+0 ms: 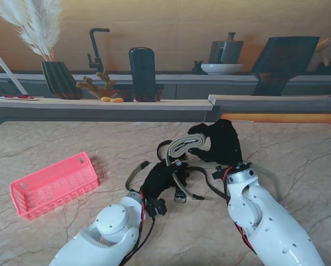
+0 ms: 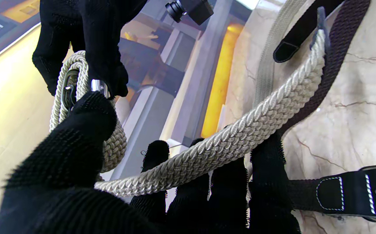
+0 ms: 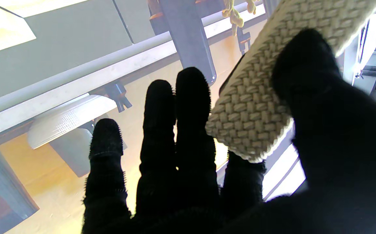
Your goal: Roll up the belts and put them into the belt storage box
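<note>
The dark belt (image 2: 337, 195) runs off frame; its buckle perhaps metal.

Both arms reach in from the near edge toward the table's middle. The left hand (image 1: 157, 183) sits low with its black-gloved fingers (image 2: 269, 162) curled. The right hand (image 1: 223, 141) is lifted farther out, thumb (image 3: 308, 74) pinched toward the fingers.

marble table (image 1: 55, 141) carries a pink basket (image 1: 53, 184) and dark belts (image 1: 194, 191).
</note>
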